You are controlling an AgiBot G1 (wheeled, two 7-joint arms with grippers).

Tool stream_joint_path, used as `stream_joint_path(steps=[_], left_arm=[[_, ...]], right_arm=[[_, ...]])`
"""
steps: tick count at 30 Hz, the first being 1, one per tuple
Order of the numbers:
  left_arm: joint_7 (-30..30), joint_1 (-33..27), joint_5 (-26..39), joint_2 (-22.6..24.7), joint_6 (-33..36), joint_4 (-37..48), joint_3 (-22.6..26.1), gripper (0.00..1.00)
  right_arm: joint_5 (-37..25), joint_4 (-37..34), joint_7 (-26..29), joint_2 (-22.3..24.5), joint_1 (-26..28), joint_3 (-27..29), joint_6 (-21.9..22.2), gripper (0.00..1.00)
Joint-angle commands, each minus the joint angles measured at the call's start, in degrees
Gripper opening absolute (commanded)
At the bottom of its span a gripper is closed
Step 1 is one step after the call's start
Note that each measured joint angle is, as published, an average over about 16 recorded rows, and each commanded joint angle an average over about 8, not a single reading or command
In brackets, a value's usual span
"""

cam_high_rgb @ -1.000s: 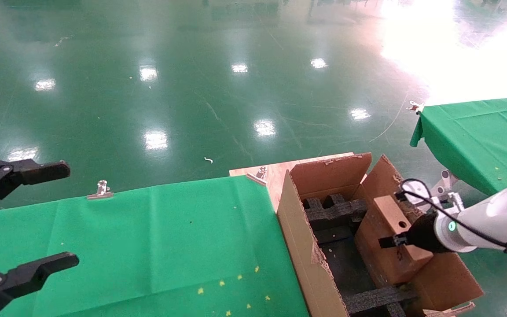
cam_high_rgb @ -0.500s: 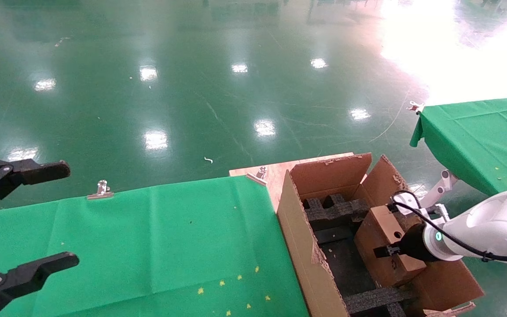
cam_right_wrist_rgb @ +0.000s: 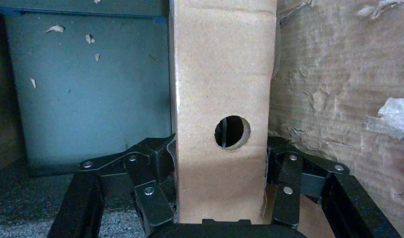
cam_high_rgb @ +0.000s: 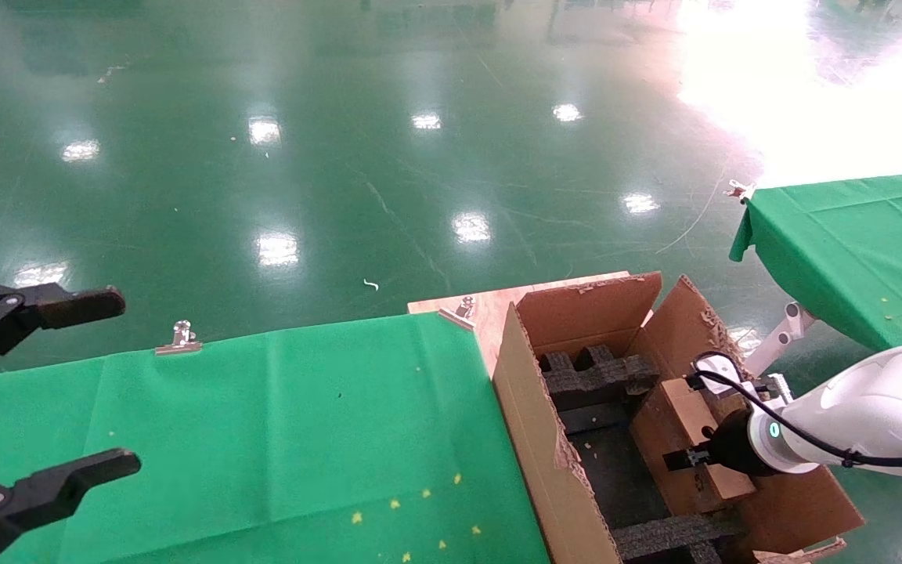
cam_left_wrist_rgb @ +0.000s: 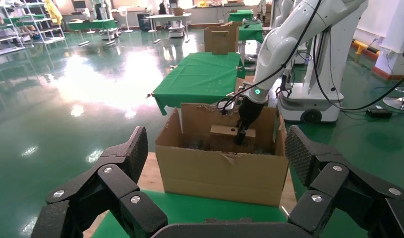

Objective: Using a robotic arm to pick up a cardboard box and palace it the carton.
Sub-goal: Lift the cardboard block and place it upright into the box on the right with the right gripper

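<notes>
1. The right gripper (cam_right_wrist_rgb: 220, 163) on the white arm (cam_high_rgb: 874, 419) squeezes the small box (cam_high_rgb: 694, 450) from both sides.
2. The small box sits low inside the big carton (cam_high_rgb: 533, 423), at the lower right of the head view, next to the carton's right wall.
3. Its long side runs from near to far, and its round hole (cam_right_wrist_rgb: 232, 132) faces the right wrist camera.
4. The left gripper (cam_high_rgb: 28, 392) waits at the lower left over the green cloth (cam_high_rgb: 263, 431), jaws wide with nothing in them.

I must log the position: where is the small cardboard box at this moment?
In the head view the cardboard box is inside the carton, along its right wall, held by the right pincer, with black foam beside it.
</notes>
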Motion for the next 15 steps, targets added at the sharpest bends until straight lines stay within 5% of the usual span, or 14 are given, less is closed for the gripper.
stream_joint_path(steps=[1,15], left_arm=[[0.0,0.0,0.0,0.0,0.0,0.0,0.0,1.0],[0.0,0.0,0.0,0.0,0.0,0.0,0.0,1.0]], right_arm=[[0.3,-0.3,-0.3,-0.1,-0.2,0.0,0.2,1.0],[0.2,0.2,-0.4,0.2,0.6,0.2,0.0,1.0]])
